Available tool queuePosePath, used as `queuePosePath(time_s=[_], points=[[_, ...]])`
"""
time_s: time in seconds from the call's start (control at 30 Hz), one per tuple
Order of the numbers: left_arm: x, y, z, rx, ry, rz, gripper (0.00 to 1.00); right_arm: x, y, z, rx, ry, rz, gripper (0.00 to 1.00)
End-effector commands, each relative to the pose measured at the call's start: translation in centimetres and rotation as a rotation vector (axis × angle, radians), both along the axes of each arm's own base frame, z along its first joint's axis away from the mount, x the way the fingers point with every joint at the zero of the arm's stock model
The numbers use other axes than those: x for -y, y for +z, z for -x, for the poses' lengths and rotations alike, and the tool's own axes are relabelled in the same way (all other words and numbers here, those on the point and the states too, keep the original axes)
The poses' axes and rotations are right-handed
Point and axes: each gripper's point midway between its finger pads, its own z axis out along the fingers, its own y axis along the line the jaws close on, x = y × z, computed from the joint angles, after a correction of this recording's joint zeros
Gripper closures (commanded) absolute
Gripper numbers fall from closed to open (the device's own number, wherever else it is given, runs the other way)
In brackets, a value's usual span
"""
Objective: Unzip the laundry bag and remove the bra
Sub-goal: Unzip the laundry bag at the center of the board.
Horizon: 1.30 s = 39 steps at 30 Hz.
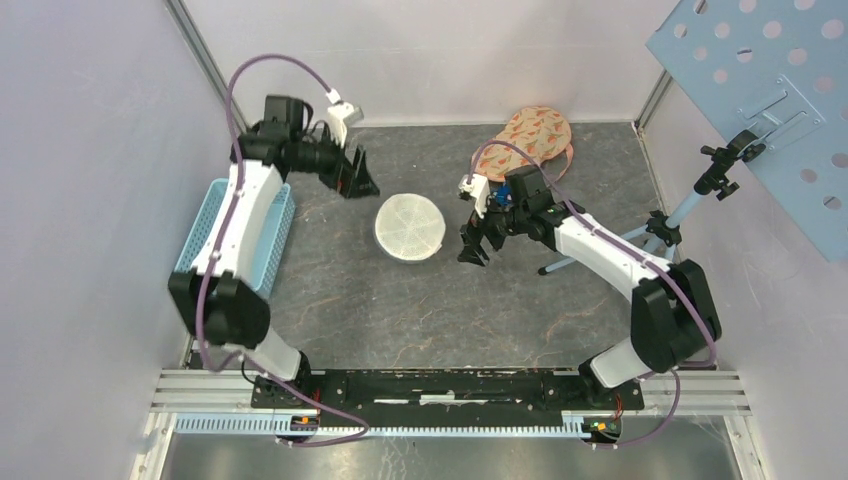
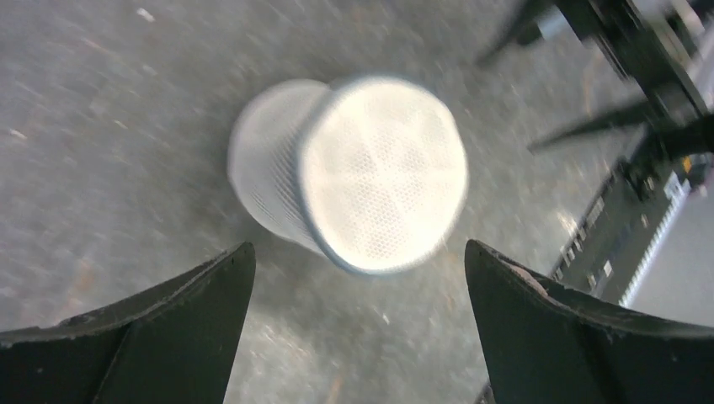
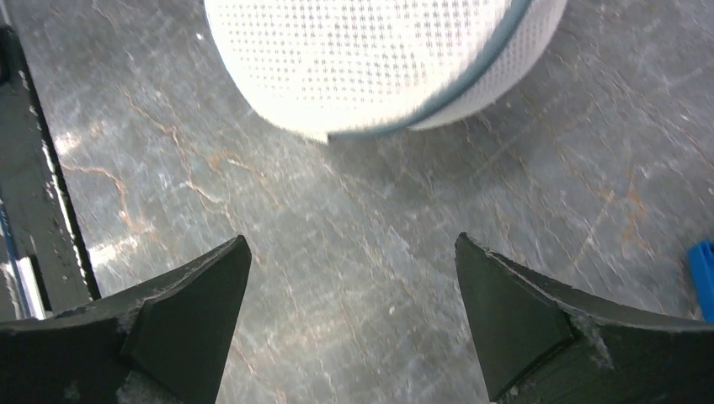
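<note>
Laundry bag: a round white mesh bag (image 1: 410, 227) lies flat on the grey table (image 1: 400, 310) at the middle of the frame; whether its zip is done up cannot be told.
Left gripper (image 1: 360, 185): spread wide and empty, above the table just upper left of the bag.
Right gripper (image 1: 480, 250): spread wide and empty, just right of the bag, not touching it.
Patterned cloth (image 1: 535, 133): orange, at the top centre of the table.
Blue basket (image 1: 240, 235): at the left edge.

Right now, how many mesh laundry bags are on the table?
1. The white mesh laundry bag lies mid-table, between the left fingers and the right fingers, untouched. The left arm covers part of the blue basket, so another could hide there.
</note>
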Motion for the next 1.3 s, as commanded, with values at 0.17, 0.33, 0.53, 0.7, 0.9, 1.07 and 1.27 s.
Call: queuePosePath(time_s=[0.17, 0.33, 0.53, 0.7, 0.9, 1.07, 1.27], points=[[0.2, -4.7, 10.1, -0.038, -0.122, -0.009, 0.01, -7.0, 2.6, -0.5, -0.051, 0.126, -0.187, 0.02], [-0.1, -4.4, 10.8, 0.044, -0.100, -0.006, 0.02, -10.2, 2.9, 1.4, -0.079, 0.200, -0.213, 0.02], [-0.9, -4.6, 10.8, 0.106, -0.091, -0.054, 0.03, -13.2, 2.3, 5.0, -0.135, 0.309, -0.213, 0.02], [-1.5, -6.8, 11.4, 0.203, -0.152, -0.126, 0.05, -13.4, 3.0, 7.0, -0.151, 0.361, -0.228, 0.02], [-2.4, -9.3, 12.8, 0.367, -0.285, -0.229, 0.06, -10.8, 3.2, 7.3, -0.039, 0.369, -0.134, 0.03], [-2.6, -9.9, 12.8, 0.525, -0.391, -0.296, 0.07, -8.4, 3.5, 5.9, 0.113, 0.321, -0.015, 0.05], [-3.3, -8.0, 11.5, 0.486, -0.310, -0.168, 0.14, -7.2, 7.2, 3.0, 0.332, 0.269, 0.059, 0.07]])
